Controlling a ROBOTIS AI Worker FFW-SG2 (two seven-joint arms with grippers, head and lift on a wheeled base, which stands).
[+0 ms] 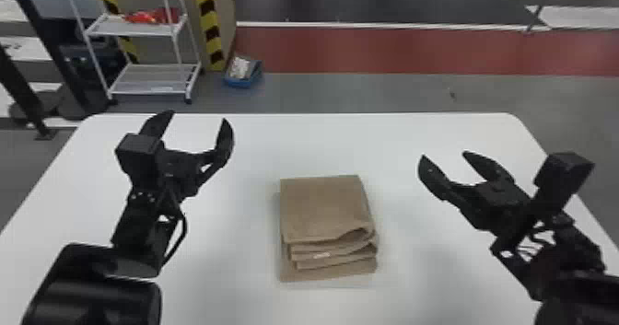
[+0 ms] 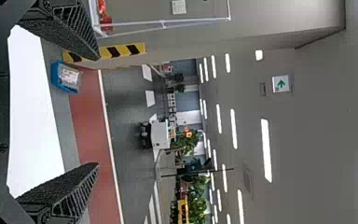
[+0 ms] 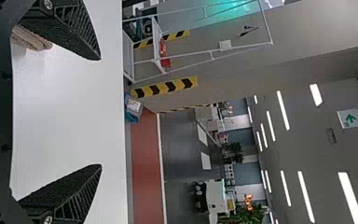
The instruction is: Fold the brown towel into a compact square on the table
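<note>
Head view shows soft, layered brown towel (image 1: pixel 324 209), roughly square.

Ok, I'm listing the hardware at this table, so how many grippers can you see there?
2: the left gripper, open, on the left of the folded brown towel, and the right gripper, also open, on the towel's right.

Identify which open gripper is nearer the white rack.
The left gripper, left of the brown towel like the rack; the right gripper is right of the towel.
</note>
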